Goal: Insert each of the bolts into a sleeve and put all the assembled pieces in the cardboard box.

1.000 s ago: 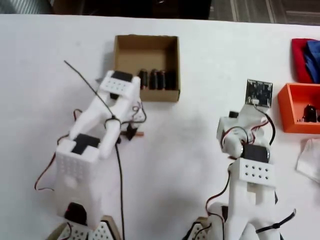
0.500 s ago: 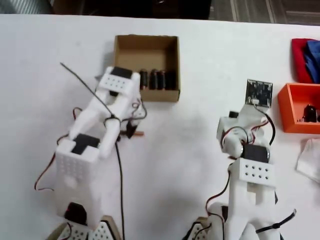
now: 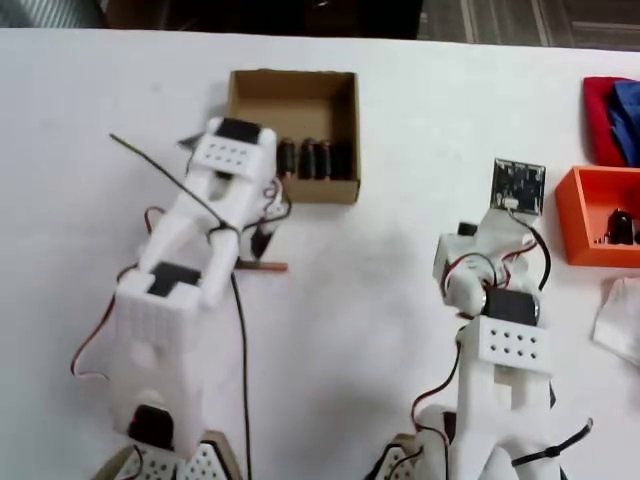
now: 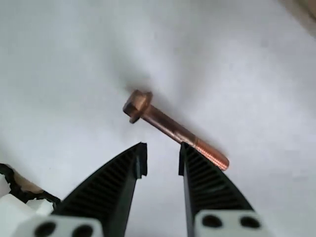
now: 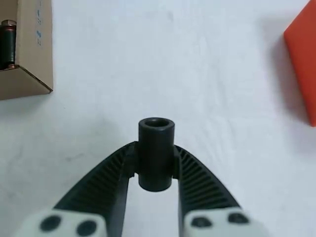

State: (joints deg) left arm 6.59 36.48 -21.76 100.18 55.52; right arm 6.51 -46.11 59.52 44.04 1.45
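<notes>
Bolt (image 4: 173, 131) pickup is, I judge, the step in hand: it lies flat on the white table (image 3: 400, 120), just past the tips of your left gripper (image 4: 162, 158), whose jaws stand narrowly parted with nothing between them. Widen them before you descend, turn the wrist so the fingers cross the shank rather than run along it, and close nearer the head, leaving the threaded end free to enter the bore. Your right gripper (image 5: 155, 160) is clenched on the black sleeve (image 5: 156, 148), held upright with its open mouth showing; keep that grip firm for the mating. The cardboard box (image 3: 293, 75) sits just beyond the left arm, with assembled pieces (image 3: 315, 158) in a row against its near wall, so mind that wall when lifting. The left arm's own loose wires hang close to the bolt and could snag. An orange bin (image 3: 565, 215) and a red and blue cloth (image 3: 610, 115) lie well apart to the right.
</notes>
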